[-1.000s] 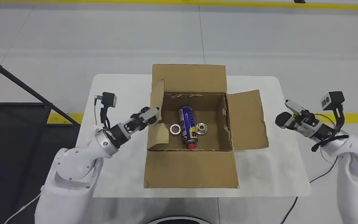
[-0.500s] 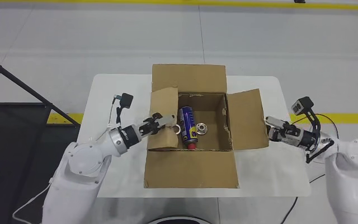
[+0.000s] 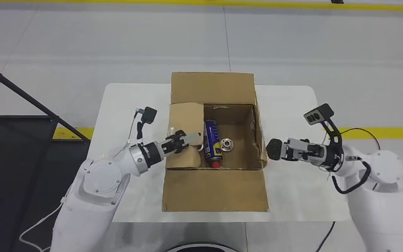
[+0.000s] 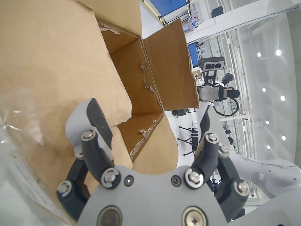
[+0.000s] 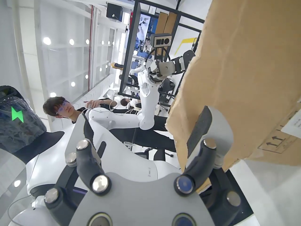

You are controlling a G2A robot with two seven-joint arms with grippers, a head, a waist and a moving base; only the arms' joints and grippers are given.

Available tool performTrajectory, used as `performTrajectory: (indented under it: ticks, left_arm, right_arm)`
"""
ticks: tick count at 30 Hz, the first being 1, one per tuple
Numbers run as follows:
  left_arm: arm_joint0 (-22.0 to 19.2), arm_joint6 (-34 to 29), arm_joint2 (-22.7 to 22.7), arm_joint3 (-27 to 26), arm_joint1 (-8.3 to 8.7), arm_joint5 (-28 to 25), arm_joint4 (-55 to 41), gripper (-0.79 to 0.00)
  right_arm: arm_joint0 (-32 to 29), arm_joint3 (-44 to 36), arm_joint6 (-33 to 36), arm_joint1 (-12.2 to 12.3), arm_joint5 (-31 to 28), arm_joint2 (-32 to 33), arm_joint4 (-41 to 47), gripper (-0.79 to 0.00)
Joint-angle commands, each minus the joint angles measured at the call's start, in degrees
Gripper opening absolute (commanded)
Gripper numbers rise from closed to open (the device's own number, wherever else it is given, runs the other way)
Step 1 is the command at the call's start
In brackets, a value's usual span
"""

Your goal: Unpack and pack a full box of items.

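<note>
While the side flaps are coming inward, the brown cardboard box [image 3: 214, 189] is sitting at the middle of the white table [image 3: 126, 101], with its front flap lying open toward the near edge. The step appears to be closing up, so both arms should be pushing evenly and low on the flaps, letting neither spring back.

The left gripper [image 3: 182, 137] is reaching in from the left edge, fingers spread wide [image 4: 150, 114]. One pad is lying against the half-folded left cardboard flap [image 3: 182, 120].

The right gripper [image 3: 272, 149] is stretching in from the right edge, also spread [image 5: 145, 121]. One finger is resting on the upright right flap [image 5: 235, 71].

Inside, a blue spray can [image 3: 211, 142] and a round metal part [image 3: 227, 145] are lying on the floor. The rear flap is lying open toward the far edge.
</note>
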Motion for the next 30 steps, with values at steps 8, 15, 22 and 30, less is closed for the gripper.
performTrajectory:
  ticks: [8, 15, 22, 30]
  left_arm:
    - [-0.34, -1.30, 1.08, 0.63, 0.37, 0.27, 0.31, 0.000]
    - [-0.63, -2.13, 1.60, 0.90, 0.65, 0.35, -0.25, 0.000]
    - [-0.31, -2.06, 1.63, 0.32, 0.94, 0.63, -0.66, 0.000]
    - [-0.10, -1.67, 1.66, -0.13, 1.25, 1.10, -0.81, 0.000]
  right_arm:
    - [2.48, 1.15, -4.86, -0.89, -2.36, -8.20, -3.91, 0.000]
    - [3.46, 1.46, -7.06, -1.01, -1.06, -11.60, -9.19, 0.000]
    - [3.81, 1.08, -7.97, -0.84, 0.22, -12.95, -12.63, 0.000]
    - [4.41, 0.96, -8.14, -0.65, 0.99, -13.34, -13.24, 0.000]
